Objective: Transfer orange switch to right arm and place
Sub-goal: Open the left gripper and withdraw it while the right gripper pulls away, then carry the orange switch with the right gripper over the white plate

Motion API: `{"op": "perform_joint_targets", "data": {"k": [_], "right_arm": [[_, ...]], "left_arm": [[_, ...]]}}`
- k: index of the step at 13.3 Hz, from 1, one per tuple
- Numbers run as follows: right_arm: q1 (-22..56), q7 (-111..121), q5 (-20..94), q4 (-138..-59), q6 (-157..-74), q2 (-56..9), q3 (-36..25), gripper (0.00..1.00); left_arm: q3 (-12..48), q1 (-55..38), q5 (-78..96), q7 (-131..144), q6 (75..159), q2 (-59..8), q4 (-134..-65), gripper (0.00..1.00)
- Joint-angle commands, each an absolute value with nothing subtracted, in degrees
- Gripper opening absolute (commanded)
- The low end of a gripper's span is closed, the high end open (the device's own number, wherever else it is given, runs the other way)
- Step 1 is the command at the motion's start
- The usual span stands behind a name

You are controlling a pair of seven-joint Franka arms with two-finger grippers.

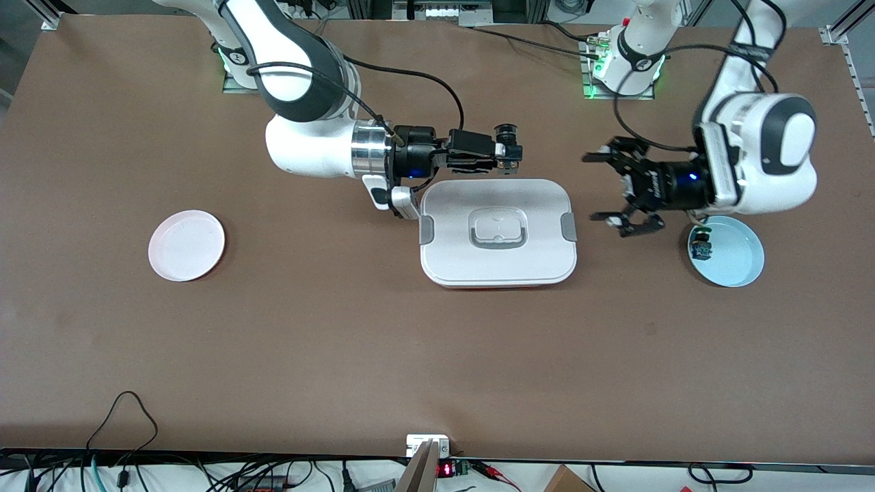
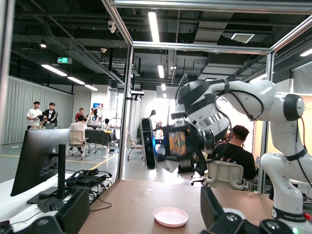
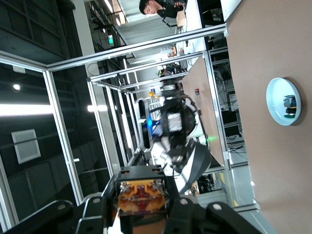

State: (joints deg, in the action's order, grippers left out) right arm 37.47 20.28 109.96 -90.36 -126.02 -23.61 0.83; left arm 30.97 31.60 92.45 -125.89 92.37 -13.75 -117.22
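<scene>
The orange switch (image 1: 509, 152) sits crosswise between the slim black fingers of my right gripper (image 1: 502, 156), which is shut on it in the air over the white lidded box's edge toward the robots' bases. In the right wrist view the switch (image 3: 141, 196) shows its orange block and metal contacts, clamped in the right gripper (image 3: 142, 204). My left gripper (image 1: 605, 190) hangs open and holds nothing, over the table between the box and the blue plate, pointing at the switch. In the left wrist view its fingers (image 2: 73, 213) stand wide apart, with the switch (image 2: 177, 142) apart from them in the right gripper.
A white lidded box (image 1: 547, 205) lies mid-table. A pink plate (image 1: 186, 244) (image 2: 170, 216) sits toward the right arm's end. A blue plate (image 1: 735, 263) (image 3: 277, 92) under the left wrist carries a small blue and green switch (image 1: 701, 244). Cables lie along the near table edge.
</scene>
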Motion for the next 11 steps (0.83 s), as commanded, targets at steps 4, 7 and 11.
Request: {"op": "perform_joint_targets", "data": {"k": [4, 7, 11], "right_arm": [[28.8, 20.9, 99.2, -94.8, -115.7, -20.9, 1.1, 0.02], [23.3, 20.8, 95.5, -97.5, -111.2, -20.3, 1.0, 0.01], [16.2, 20.6, 87.7, -101.5, -99.2, -18.8, -2.3, 0.01]], "left_arm": [[31.9, 43.8, 57.8, -126.7, 78.9, -34.1, -85.6, 1.0], [31.7, 46.6, 49.7, -126.5, 76.6, -38.6, -77.5, 1.0], [30.9, 46.7, 37.2, -123.6, 76.6, -38.4, -69.4, 1.0]]}}
